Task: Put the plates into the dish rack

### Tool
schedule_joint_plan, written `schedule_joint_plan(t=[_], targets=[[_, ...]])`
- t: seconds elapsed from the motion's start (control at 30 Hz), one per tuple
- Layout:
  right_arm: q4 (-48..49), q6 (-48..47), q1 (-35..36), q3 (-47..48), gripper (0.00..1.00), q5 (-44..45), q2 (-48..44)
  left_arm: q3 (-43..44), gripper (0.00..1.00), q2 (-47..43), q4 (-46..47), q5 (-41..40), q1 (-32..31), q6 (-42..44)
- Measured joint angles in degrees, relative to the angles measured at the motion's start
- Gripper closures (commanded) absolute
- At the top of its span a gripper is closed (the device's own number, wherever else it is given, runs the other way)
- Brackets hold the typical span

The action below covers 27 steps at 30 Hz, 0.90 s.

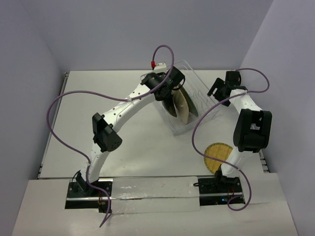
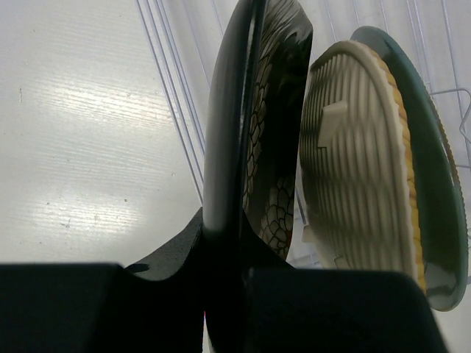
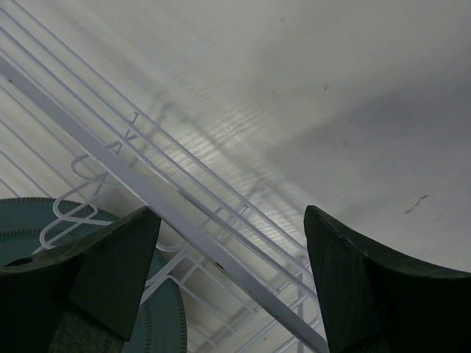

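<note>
The dish rack [image 1: 197, 105] stands at the middle back of the table. Three plates stand on edge in it: a black patterned plate [image 2: 228, 140], a tan woven plate [image 2: 353, 169] and a grey-blue plate [image 2: 441, 198]. My left gripper [image 2: 228, 257] is shut on the black plate's rim from above [image 1: 167, 88]. The right gripper [image 3: 232, 243] is open at the rack's right side [image 1: 216, 91], and the rack's rim wire [image 3: 184, 209] runs between its fingers without touching them. A round tan woven plate [image 1: 216, 156] lies flat on the table, partly hidden by the right arm.
Purple cables [image 1: 64, 103] loop over the table from both arms. The right arm's elbow [image 1: 252, 129] hangs above the round plate by the right wall. The rack's side wires [image 2: 173, 95] run just left of the black plate.
</note>
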Motion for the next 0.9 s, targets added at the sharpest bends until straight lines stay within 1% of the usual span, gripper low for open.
schedule_joint_plan(t=[0.1, 0.27, 0.43, 0.57, 0.77, 0.9], targets=[[0.16, 0.15, 0.02, -0.67, 0.18, -1.81, 0.00, 0.00, 1.00, 0.00, -0.01, -0.36, 0.00, 0.00], [0.98, 0.57, 0.01, -2.28, 0.21, -3.64, -0.34, 0.00, 1.00, 0.00, -0.29, -0.92, 0.08, -0.01], [2.11, 1.13, 0.79, -5.38, 0.23, -4.71, -3.03, 0.30, 1.00, 0.00, -1.78, -1.16, 0.50, -0.45], [3.27, 2.23, 2.49, -8.22, 0.23, -4.74, -5.60, 0.50, 1.00, -0.54, -4.05, -1.50, 1.41, -1.69], [3.70, 3.40, 4.65, -8.71, 0.23, -6.15, -6.84, -1.81, 1.00, -3.12, -6.48, -3.72, 3.80, -3.21], [3.83, 3.51, 5.14, -8.71, 0.23, -6.42, -6.84, -1.90, 1.00, -4.02, -7.35, -6.89, 4.82, 0.34]])
